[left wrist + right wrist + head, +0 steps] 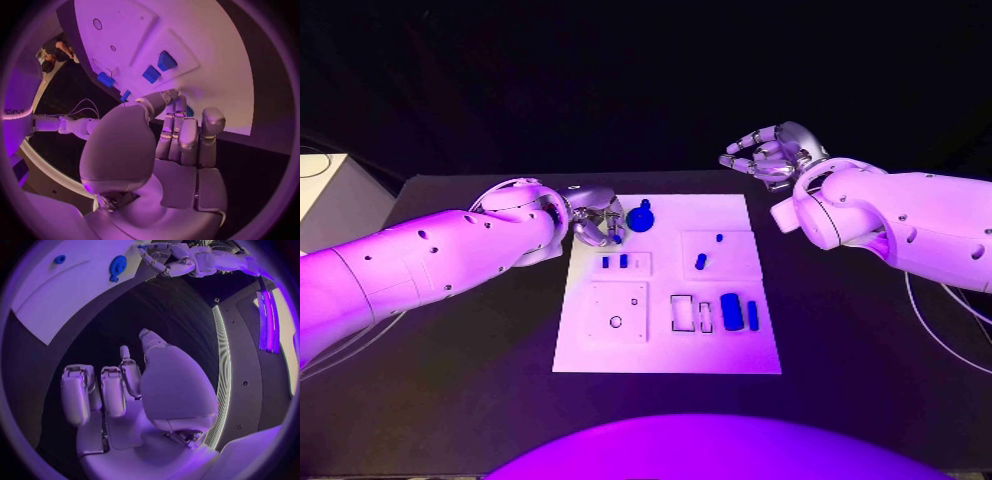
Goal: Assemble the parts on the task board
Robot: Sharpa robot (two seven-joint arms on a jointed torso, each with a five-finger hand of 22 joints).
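Black table [473,350] | task board [668,355] | round blue part [640,217] just beside left hand [597,222]

Hardly any writing can be read here. In the left wrist view, a short dark word is printed on the white arm segment [14,111] at the circle's rim; it looks like the brand mark "sharpa", upside down, but its letters are bent and small. The task board [733,355] carries no legible lettering or numbers, and the blue parts [731,311] on it show no marks that can be read.
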